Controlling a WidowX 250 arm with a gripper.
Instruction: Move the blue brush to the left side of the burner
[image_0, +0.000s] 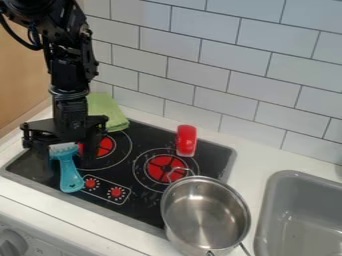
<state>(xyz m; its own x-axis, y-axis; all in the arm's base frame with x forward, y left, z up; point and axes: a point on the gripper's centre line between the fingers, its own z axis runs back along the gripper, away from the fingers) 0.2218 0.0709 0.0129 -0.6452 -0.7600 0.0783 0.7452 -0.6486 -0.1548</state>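
At the left of the stove, the gripper (66, 156) hangs low over the black cooktop, its fingers apart and pointing down. The blue brush (68, 170) is at the gripper's front, its white-bristled head between the fingers and overlapping the left one. Its handle points toward the stove's front edge, with its end just left of the red knobs. Behind the gripper's right side is the rear-left red burner (105, 146). The other red burner (166, 168) lies farther right.
A green cloth (107, 111) lies behind the gripper by the wall. A red object (186, 140) stands behind the right burner. A steel pot (206, 215) sits at the front right, and a grey sink (267, 212) is beyond it.
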